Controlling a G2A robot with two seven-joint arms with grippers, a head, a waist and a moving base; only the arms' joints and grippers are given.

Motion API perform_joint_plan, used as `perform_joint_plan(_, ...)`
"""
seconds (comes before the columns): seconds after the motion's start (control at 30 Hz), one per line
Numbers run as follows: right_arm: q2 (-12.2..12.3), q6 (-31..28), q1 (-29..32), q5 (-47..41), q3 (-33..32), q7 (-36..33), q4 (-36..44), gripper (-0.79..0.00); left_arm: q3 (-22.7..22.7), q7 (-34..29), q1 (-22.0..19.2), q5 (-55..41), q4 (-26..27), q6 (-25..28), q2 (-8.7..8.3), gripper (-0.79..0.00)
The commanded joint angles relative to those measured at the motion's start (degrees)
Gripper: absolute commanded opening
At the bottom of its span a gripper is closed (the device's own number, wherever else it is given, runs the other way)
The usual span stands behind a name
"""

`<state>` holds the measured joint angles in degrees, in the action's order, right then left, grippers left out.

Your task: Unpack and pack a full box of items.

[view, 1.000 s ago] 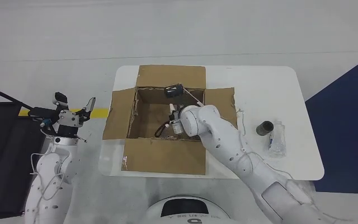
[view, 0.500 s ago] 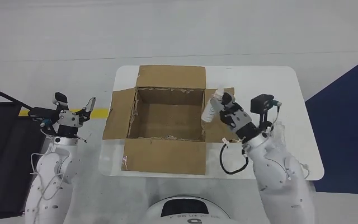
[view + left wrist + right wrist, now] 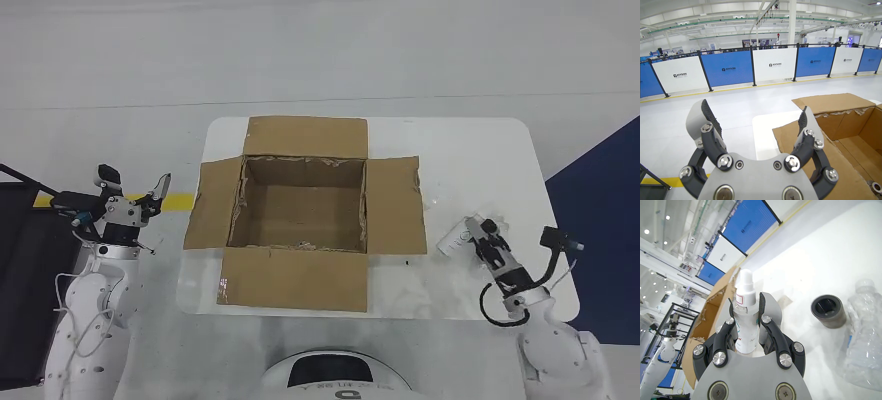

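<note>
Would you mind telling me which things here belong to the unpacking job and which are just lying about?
Job: cardboard box; metal part inside it; spray bottle in the right end effector; dark cylinder and clear plastic bottle on the table.
Lying about: blue and white barrier panels behind; left end effector, open, off to the table's side.

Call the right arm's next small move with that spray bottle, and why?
Probably lower and set the spray bottle on the bare table beside the dark cylinder, then open. The right gripper is shut on the bottle, outside the cardboard box, above the table where the cylinder and a clear plastic bottle already sit unpacked.
</note>
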<state>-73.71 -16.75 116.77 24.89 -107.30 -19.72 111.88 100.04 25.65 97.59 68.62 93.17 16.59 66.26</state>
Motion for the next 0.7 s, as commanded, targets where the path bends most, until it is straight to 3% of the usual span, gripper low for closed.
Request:
perform_joint_plan(0.0,0.33,3.99,-2.60,1.43,0.87,-5.91,-1.74,-0.785,0.00,0.00,0.00,0.00,0.00,0.00,0.00,0.000)
perform_joint_plan(0.17,1.06,13.15,-9.31,6.88,3.18,-15.58,-6.06,-0.785,0.00,0.00,0.00,0.00,0.00,0.00,0.00,0.000)
perform_joint_plan(0.43,1.50,14.79,-13.14,8.16,4.74,-17.75,-9.87,-0.785,0.00,0.00,0.00,0.00,0.00,0.00,0.00,0.000)
perform_joint_plan(0.53,1.72,16.31,-14.67,8.48,5.19,-20.27,-11.94,-0.625,0.00,0.00,0.00,0.00,0.00,0.00,0.00,0.000)
perform_joint_plan(0.67,1.98,18.12,-16.99,8.99,5.64,-21.82,-14.44,-0.523,0.00,0.00,0.00,0.00,0.00,0.00,0.00,0.000)
